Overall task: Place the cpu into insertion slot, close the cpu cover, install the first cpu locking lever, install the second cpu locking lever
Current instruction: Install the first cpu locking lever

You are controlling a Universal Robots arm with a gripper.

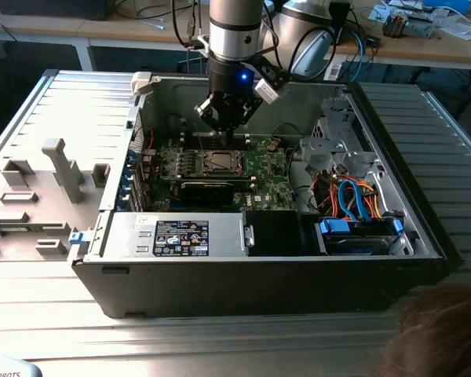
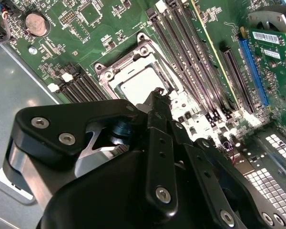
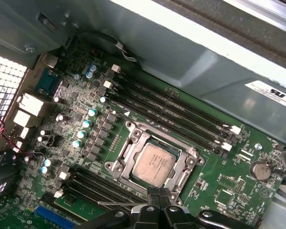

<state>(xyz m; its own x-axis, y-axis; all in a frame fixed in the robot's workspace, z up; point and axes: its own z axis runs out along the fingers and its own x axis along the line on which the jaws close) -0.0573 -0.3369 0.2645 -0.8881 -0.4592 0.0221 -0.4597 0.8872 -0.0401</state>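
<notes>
Ribbed metal worktop [image 1: 220, 338] up front carries the open computer case [image 1: 259, 283]. Deeper in, the cpu [image 3: 155, 164] sits in the insertion slot [image 3: 112, 167] with the cpu cover [image 3: 183, 175] down over it, so 2 steps look done. Just beyond, the gripper [image 3: 158, 194] hovers at the socket's edge, jaws pressed together, apparently empty; the 2 lever steps seem left.

Ribbed grey metal table [image 1: 78, 102]; light wooden workbench [image 1: 443, 52] behind.
</notes>
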